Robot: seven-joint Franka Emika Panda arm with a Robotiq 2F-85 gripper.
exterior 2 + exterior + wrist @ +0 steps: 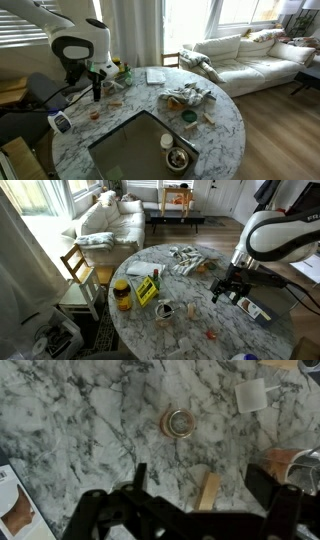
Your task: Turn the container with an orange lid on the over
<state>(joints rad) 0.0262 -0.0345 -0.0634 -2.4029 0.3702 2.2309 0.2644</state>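
Tiny container [211, 335] w/ orange lid [95, 115] on marble table [190, 330], twd the edge. Nearby, above tabletop: gripper [200, 480], jaws wide apart, nothing held (wood block [208, 490] lying below). Amber jar [122, 293] well apart.

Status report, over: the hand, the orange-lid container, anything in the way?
Hand open, empty, over table. Container outside the fingers, untouched. Wooden block lies beneath the hand.

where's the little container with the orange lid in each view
In an exterior view: container low, right of centre, below the gripper.
In an exterior view: container at left, just under the gripper.
Wrist view: likely the small round jar above the centre.
Landmark: the gripper.
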